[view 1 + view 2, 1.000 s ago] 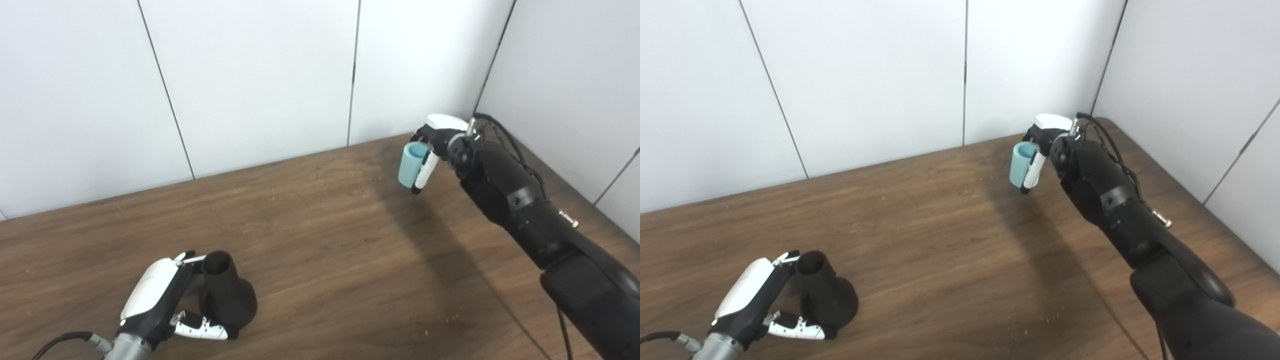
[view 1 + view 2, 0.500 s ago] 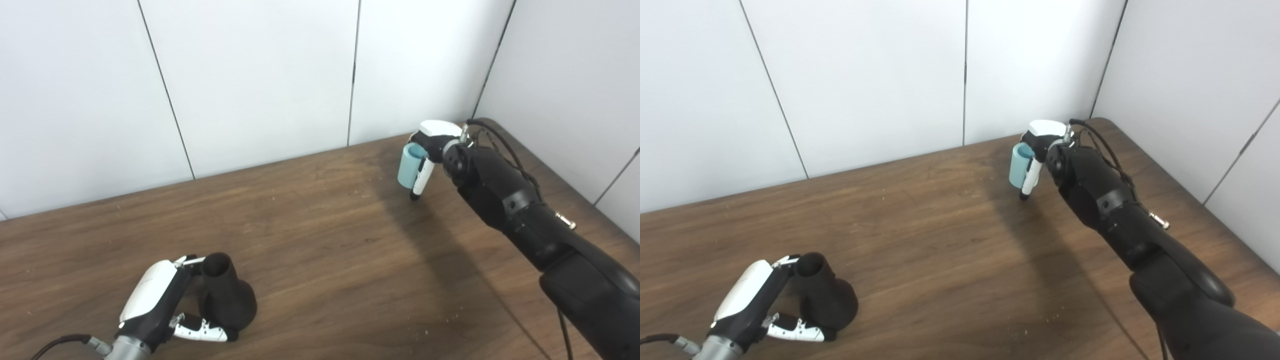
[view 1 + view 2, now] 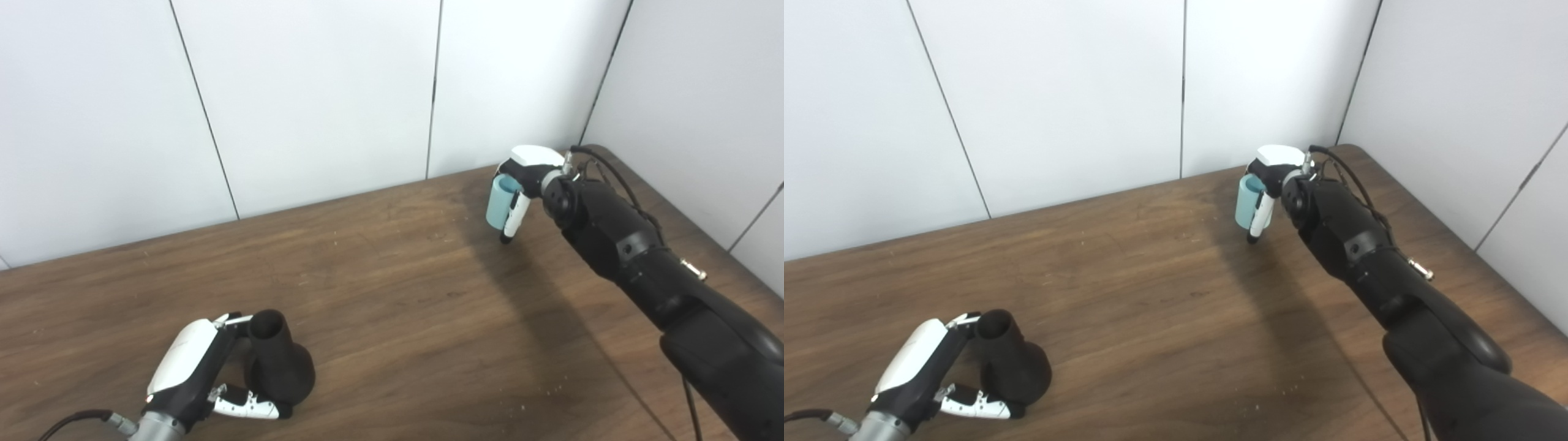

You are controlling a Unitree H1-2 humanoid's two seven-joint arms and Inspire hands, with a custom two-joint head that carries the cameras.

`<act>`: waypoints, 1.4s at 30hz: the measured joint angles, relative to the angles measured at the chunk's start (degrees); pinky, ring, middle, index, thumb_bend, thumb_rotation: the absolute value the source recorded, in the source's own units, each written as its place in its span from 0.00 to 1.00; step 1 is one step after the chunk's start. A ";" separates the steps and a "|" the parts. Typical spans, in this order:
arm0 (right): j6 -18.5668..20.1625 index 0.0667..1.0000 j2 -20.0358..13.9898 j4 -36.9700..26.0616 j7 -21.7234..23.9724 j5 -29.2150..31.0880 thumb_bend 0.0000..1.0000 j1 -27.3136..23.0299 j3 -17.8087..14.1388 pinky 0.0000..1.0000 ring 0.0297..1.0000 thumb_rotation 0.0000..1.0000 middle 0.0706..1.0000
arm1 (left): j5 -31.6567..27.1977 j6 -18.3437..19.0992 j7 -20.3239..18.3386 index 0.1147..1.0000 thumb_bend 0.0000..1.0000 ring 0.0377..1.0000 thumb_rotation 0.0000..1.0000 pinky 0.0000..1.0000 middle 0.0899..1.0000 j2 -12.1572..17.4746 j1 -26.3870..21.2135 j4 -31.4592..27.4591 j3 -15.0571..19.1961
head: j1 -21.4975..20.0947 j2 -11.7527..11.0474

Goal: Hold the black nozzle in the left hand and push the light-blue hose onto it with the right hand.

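The black nozzle stands on the table near the front left, narrow open neck up, wide base down. My left hand wraps around it, fingers by the neck and thumb under the base, so it is shut on the nozzle. The light-blue hose piece, a short open tube, is upright at the far right of the table. My right hand is around it from the right, not yet closed on it, with one finger reaching down past its lower end. Part of the tube is hidden by those fingers.
The wooden table runs to white wall panels at the back and right. The black right arm crosses the table's right side and throws a dark shadow toward the middle. A cable trails from the left wrist.
My right hand with the hose has drifted slightly left and a little lower over the second. The left hand has kept still at the nozzle, which stays put.
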 measured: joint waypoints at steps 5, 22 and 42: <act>0.11 0.72 -0.01 -0.17 0.07 0.06 0.82 0.01 -0.01 0.57 0.65 0.00 0.70 | 0.05 0.13 0.00 0.41 0.52 0.62 0.00 0.92 0.46 0.00 -0.02 -0.06 -0.07 | 0.09 0.17; -1.13 0.48 0.09 -0.41 -4.70 -0.01 0.58 0.04 -0.20 0.47 0.49 0.00 0.48 | 0.77 0.69 0.00 0.40 0.52 0.63 0.00 0.92 0.47 0.00 0.32 -0.84 -0.27 | 0.35 0.88; -4.31 0.43 0.50 -4.93 -12.95 -1.00 0.50 2.73 -0.37 0.34 0.43 0.00 0.45 | 1.26 2.43 -0.24 0.40 0.52 0.63 0.00 0.92 0.47 0.00 0.52 -2.05 -0.88 | 2.46 1.32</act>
